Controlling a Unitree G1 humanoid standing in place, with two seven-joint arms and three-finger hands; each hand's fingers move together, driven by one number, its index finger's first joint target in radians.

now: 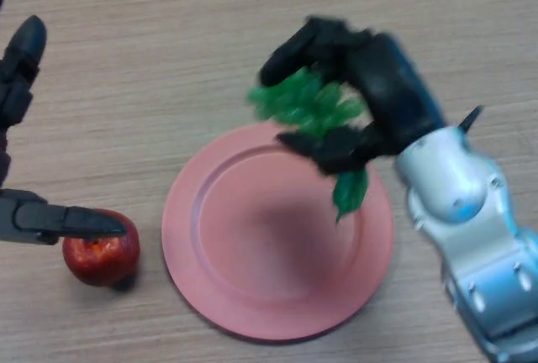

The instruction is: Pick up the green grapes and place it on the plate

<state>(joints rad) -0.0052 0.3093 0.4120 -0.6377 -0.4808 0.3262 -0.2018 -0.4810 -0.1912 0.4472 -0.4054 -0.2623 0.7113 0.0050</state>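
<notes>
The right hand (370,98) has its fingers and thumb curled round the green grapes (307,102) and holds the bunch in the air, over the far edge of the pink plate (252,296). One small part of the bunch hangs down below the thumb, over the plate's right side. The grapes do not touch the plate as far as I can see, so the carrying looks nearly finished and the placing is not yet done.

The bunch seems light and a little soft – it is many small round pieces joined loosely, so it will bend and swing rather than stay stiff. The skins are probably smooth and can slip. A hold round the thick middle of the bunch, as now, is safer than a hold on one hanging end, which could tear off.

The left hand (50,220) is at the left edge with straight fingers; one finger lies over a red apple (101,258) beside the plate – whether it touches, I cannot tell.
</notes>
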